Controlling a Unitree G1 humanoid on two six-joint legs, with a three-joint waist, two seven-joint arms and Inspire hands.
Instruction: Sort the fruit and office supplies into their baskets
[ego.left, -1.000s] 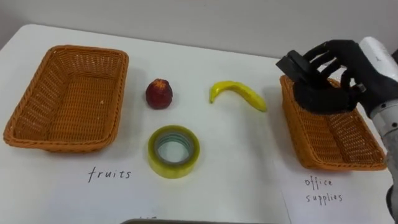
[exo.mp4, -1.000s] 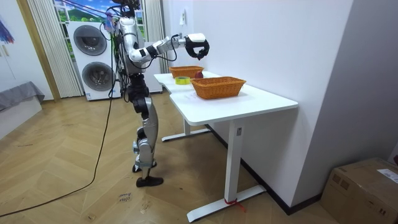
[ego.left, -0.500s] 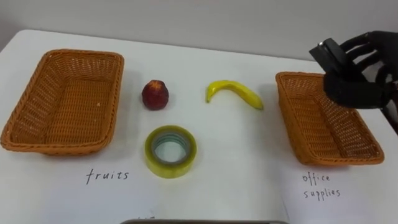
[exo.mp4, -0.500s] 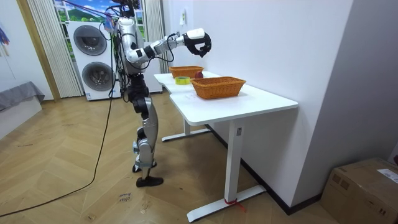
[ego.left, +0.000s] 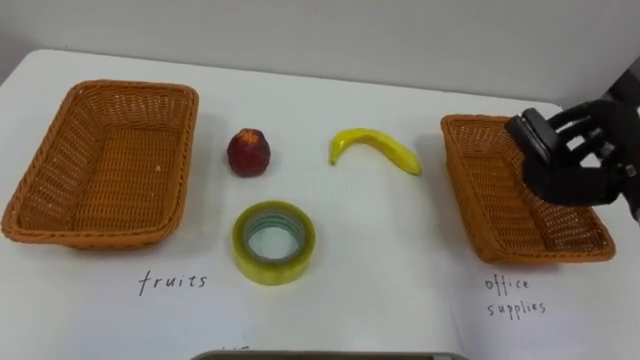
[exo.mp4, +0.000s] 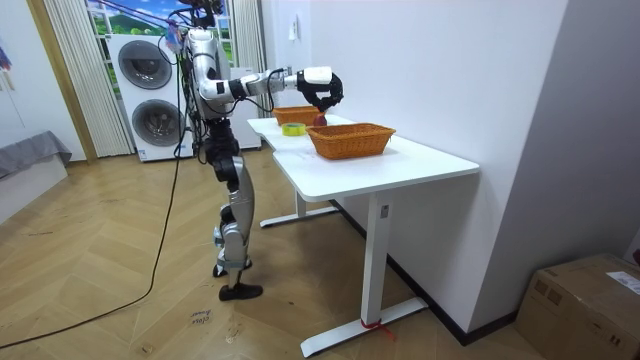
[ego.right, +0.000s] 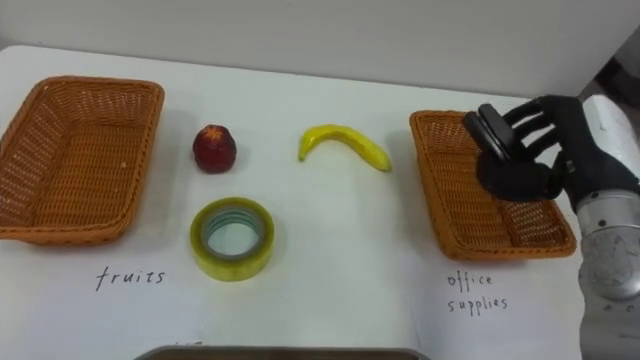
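Observation:
My right hand (ego.left: 578, 165) hovers over the right wicker basket (ego.left: 480, 205), its fingers curled round a small flat black object (ego.left: 528, 137). In the right eye view the same hand (ego.right: 535, 165) holds the black object (ego.right: 491, 131) above the basket's (ego.right: 440, 215) middle. A red apple (ego.left: 248, 152), a yellow banana (ego.left: 376, 148) and a yellow tape roll (ego.left: 274, 242) lie on the white table between the baskets. The left wicker basket (ego.left: 60, 160) holds nothing. In the room view I stand at the table's long side with the right hand (exo.mp4: 325, 90) stretched out over it.
Handwritten words mark the table (ego.left: 400, 260) in front of each basket. The table stands against a white wall. In the room view, washing machines (exo.mp4: 145, 85) stand behind me on a wooden floor, and a cardboard box (exo.mp4: 585, 300) sits at the room view's right.
My right hand, with the black object, rose and swung right, then came down over the right basket. The fruit and tape have not moved.

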